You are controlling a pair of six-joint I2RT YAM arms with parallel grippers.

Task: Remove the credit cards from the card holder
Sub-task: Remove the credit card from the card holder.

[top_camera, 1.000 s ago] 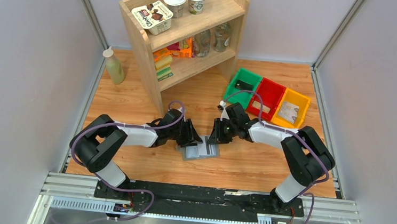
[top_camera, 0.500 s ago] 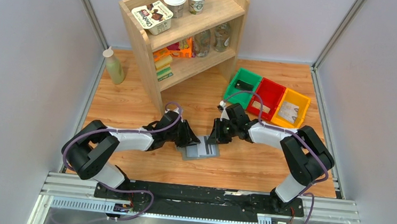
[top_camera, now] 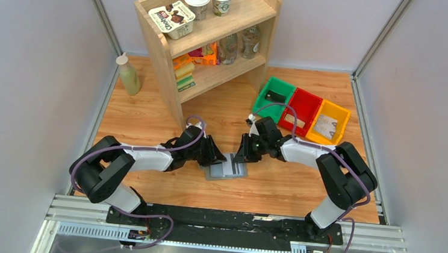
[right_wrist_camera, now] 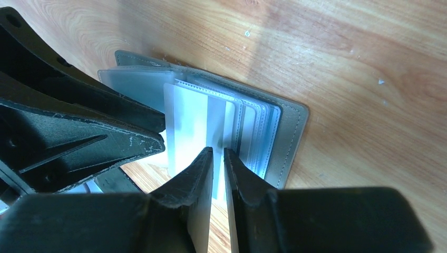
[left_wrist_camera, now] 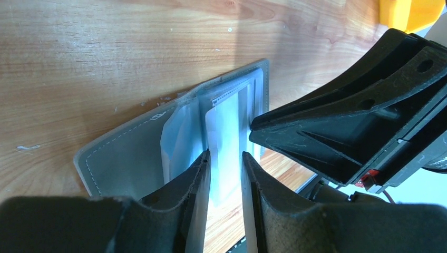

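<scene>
Observed: the left arm (top_camera: 147,155) has swung its elbow out toward the table's (top_camera: 277,191) left edge within the last second. The right arm (top_camera: 304,151) has not moved. The card holder (top_camera: 225,169) lies open, midway along the near edge and a little in from it, unshifted.

The left gripper (left_wrist_camera: 225,154) and right gripper (right_wrist_camera: 217,151) meet over its pockets. The left fingers stand narrowly apart and the right almost closed. I cannot tell whether either is pinching a card.

The pale cards (right_wrist_camera: 192,124) sit fanned in their sleeves. Assessment: this was repositioning only, and no card is out yet.
</scene>
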